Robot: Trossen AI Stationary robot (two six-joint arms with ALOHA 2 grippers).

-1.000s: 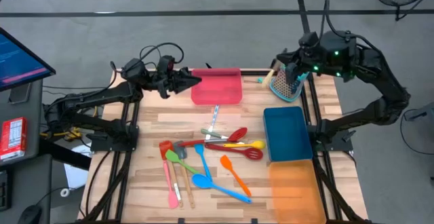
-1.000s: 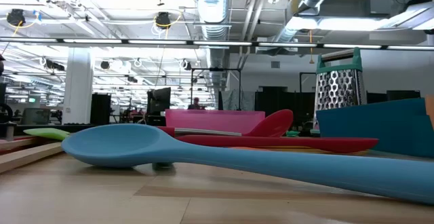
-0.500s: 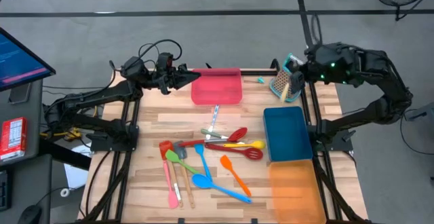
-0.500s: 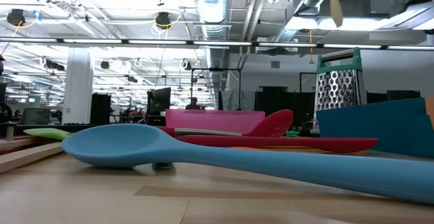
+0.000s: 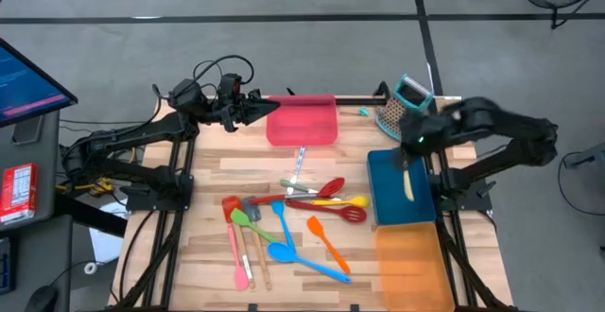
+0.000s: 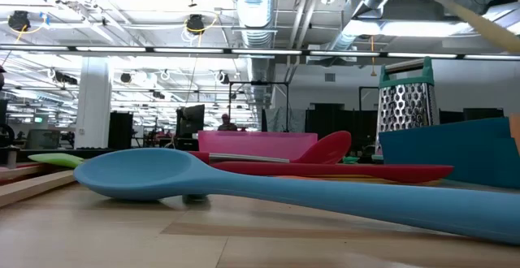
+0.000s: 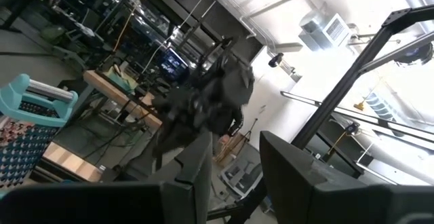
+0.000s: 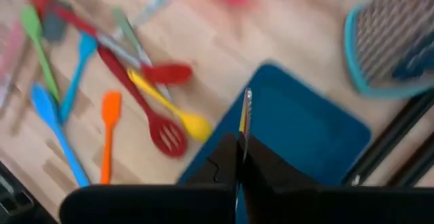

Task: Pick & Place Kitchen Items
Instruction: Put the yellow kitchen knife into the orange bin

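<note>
My right gripper [image 5: 406, 161] is shut on a slim pale yellow utensil [image 5: 408, 183] above the blue tray [image 5: 388, 210]. The right wrist view shows the utensil edge-on [image 8: 245, 112], and it crosses the top right of the low view [image 6: 479, 20]. My left gripper [image 5: 269, 111] is mostly shut and empty at the left edge of the pink-red tray [image 5: 307, 125]. Several coloured spatulas, spoons and turners [image 5: 293, 222] lie flat on the table's middle, among them a blue spoon [image 6: 244, 183]. My right gripper pinches one end of the pale yellow utensil [image 8: 244, 130] between its two fingers. The rest of the utensil sticks out past the fingertips toward the table's near edge. It hangs tilted, lifted clear above the blue tray.
A teal-topped metal grater [image 5: 402, 109] stands at the far right, just beyond the blue tray. An orange tray [image 5: 408, 260] lies at the near right. A monitor [image 5: 28, 80] stands off the table's left side.
My right gripper has gone from beside the grater toward the table's near edge and now stands over the blue tray, carrying the pale yellow utensil clear of the grater. The utensil has turned and now points toward the near edge.
</note>
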